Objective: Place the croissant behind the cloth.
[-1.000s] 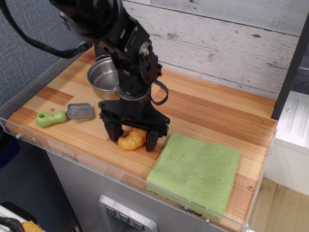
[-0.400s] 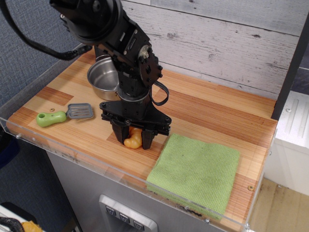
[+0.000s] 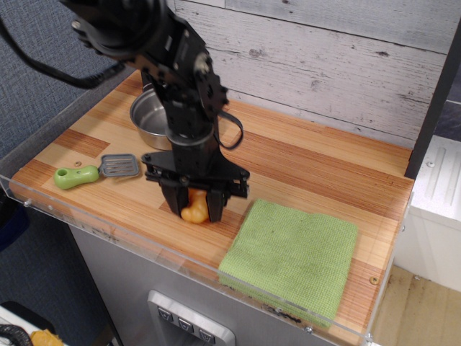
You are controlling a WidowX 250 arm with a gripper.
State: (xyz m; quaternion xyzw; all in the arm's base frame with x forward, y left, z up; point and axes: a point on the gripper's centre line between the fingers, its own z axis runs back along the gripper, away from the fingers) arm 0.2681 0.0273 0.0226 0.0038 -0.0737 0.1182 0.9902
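The orange-yellow croissant [image 3: 194, 207] sits between the fingers of my black gripper [image 3: 194, 210], just off the wooden table [image 3: 317, 169] near its front edge. The jaws are closed against the croissant on both sides. The light-green waffle cloth [image 3: 292, 257] lies flat to the right of the gripper, at the front right of the table, a short gap from the right finger. Part of the croissant is hidden by the fingers.
A steel pot [image 3: 153, 119] stands behind the arm at the back left. A green-handled spatula [image 3: 95, 171] lies left of the gripper. A clear plastic rim [image 3: 130, 241] runs along the table's front. A plank wall [image 3: 346, 65] closes the back.
The jaws have closed from wide open onto the croissant, which turned more upright between them. The gripper has stayed in place.
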